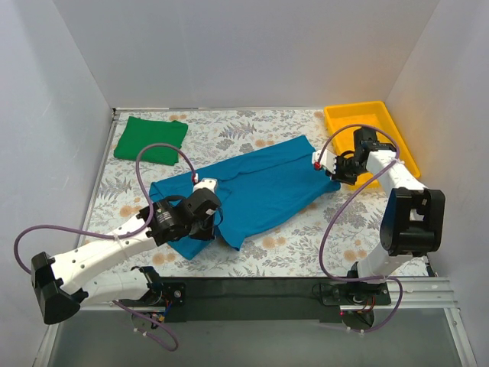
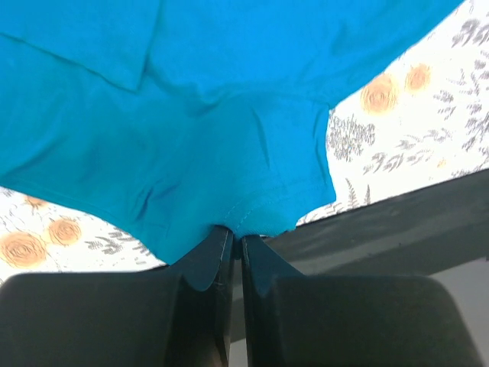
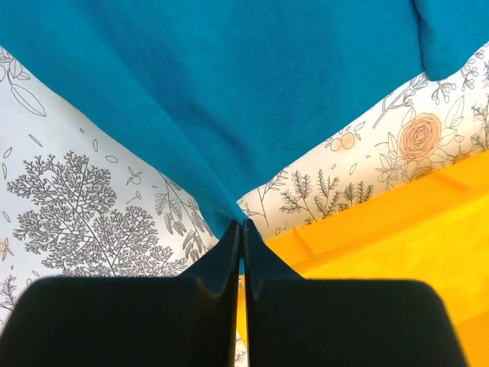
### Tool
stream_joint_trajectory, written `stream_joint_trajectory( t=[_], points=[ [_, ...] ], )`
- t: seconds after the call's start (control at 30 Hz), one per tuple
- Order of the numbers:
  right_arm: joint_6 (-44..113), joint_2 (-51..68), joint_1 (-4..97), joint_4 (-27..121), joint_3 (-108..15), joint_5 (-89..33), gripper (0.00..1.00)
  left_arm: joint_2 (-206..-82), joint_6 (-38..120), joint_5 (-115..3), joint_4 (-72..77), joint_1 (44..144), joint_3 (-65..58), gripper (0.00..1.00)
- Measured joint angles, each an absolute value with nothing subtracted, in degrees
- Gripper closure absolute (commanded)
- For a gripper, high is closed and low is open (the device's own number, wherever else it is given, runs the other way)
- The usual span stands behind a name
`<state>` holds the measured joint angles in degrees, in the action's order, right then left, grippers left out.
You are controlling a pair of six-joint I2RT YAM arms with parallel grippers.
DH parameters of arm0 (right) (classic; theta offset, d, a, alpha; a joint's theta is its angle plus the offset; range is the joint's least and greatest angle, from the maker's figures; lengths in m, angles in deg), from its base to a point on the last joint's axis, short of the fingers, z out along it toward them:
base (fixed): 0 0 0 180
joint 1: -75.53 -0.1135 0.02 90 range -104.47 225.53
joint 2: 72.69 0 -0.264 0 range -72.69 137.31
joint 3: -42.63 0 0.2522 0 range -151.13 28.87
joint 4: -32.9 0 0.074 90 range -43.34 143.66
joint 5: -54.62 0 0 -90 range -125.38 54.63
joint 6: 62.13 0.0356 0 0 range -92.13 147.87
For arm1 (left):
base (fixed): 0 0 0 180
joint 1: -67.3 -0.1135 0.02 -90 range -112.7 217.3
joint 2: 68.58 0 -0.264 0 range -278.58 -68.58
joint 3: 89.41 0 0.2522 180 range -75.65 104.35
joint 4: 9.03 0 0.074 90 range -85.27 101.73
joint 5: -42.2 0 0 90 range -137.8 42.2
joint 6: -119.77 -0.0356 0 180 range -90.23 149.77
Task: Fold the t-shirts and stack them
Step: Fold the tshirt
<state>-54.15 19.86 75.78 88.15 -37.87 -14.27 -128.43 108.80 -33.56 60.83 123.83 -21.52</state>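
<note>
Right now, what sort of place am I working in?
Likely a lab test cell: plain white panels wall in a floral-covered table, with a white left robot arm and a white right robot arm bolted at its near edge.

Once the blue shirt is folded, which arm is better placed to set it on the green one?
Probably left: the green shirt lies far left, on that arm's side; the right tool grips the blue shirt over by the yellow tray.
</note>
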Motion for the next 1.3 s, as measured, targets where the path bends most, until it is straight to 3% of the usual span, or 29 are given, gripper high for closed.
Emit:
stream_joint_trajectory(
  t=[1.3],
  points=[
    [-44.19,28.30,73.53,89.36,-47.83,-17.77,0.99,-132.93,93.78,-28.47,53.68,107.51,-17.37,1.00]
  ],
)
